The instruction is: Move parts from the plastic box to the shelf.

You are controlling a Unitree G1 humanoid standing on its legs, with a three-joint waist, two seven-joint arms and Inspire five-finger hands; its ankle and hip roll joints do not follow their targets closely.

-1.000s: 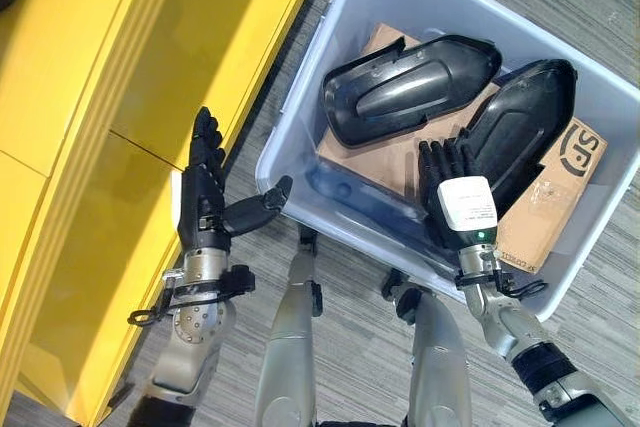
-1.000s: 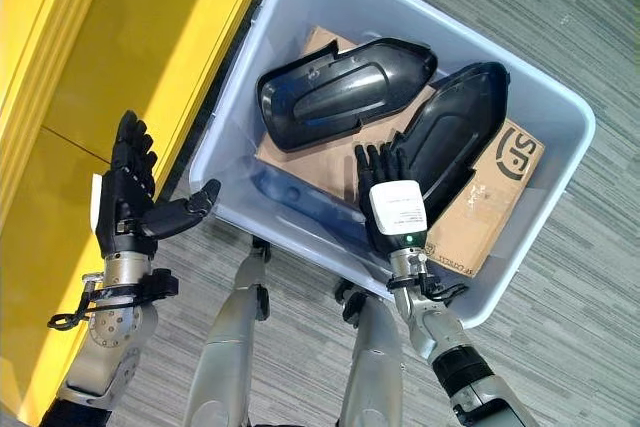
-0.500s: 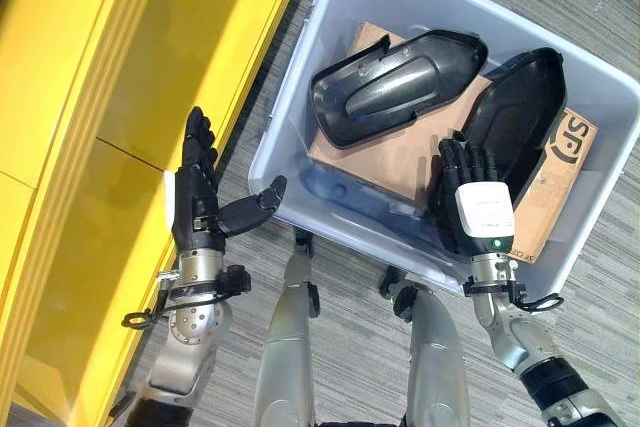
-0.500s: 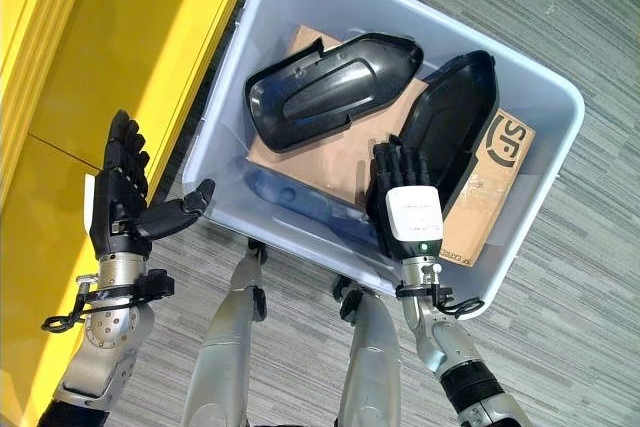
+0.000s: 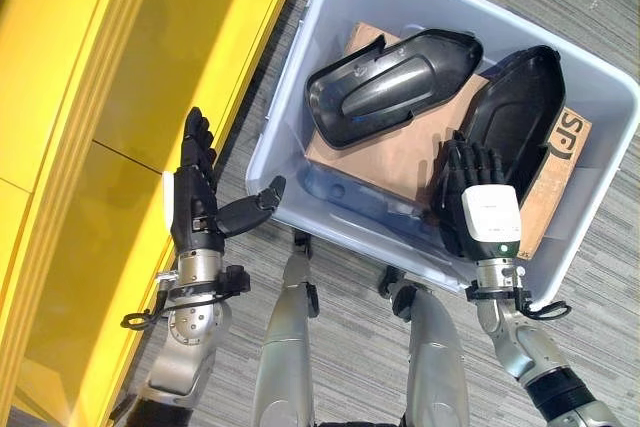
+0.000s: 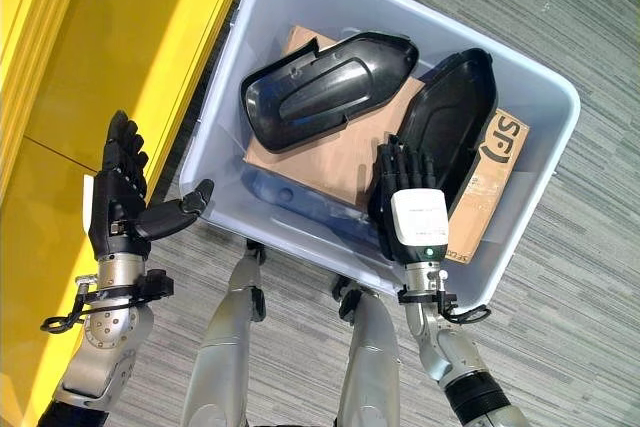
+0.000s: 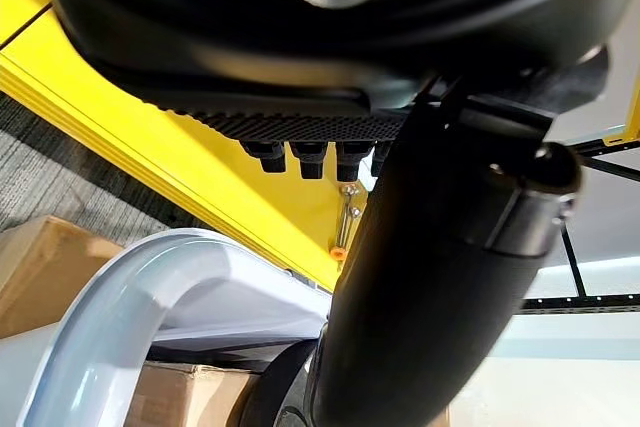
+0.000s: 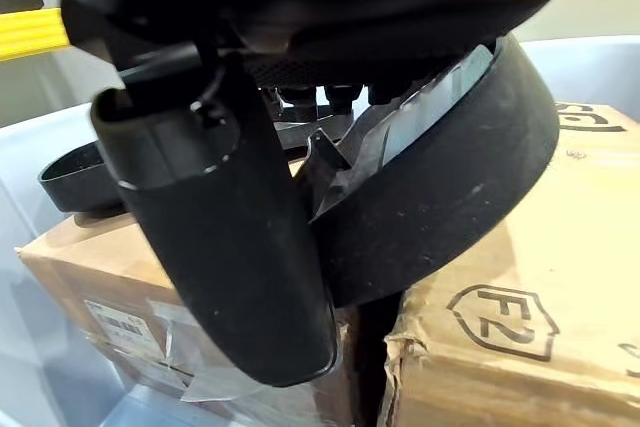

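Note:
Two black moulded parts lie in a translucent plastic box (image 5: pixel 283 87) on cardboard: one (image 5: pixel 390 82) toward the shelf side, the other (image 5: pixel 515 112) to its right. My right hand (image 5: pixel 478 215) is inside the box at the near end of the right part, fingers straight against its lower edge. In the right wrist view that part's curved rim (image 8: pixel 450 177) runs between the thumb (image 8: pixel 230 227) and the fingers. My left hand (image 5: pixel 198 209) hovers open outside the box, between it and the yellow shelf (image 5: pixel 120 97), thumb pointing at the box wall.
Flat cardboard boxes (image 5: pixel 400 152) fill the box floor under the parts. The yellow shelf runs along the left, close to the box's left wall. Grey striped carpet (image 5: pixel 600 327) surrounds the box.
The camera has shifted slightly. My right hand has moved right, from beside the right part to its near end. The left hand has stayed where it was.

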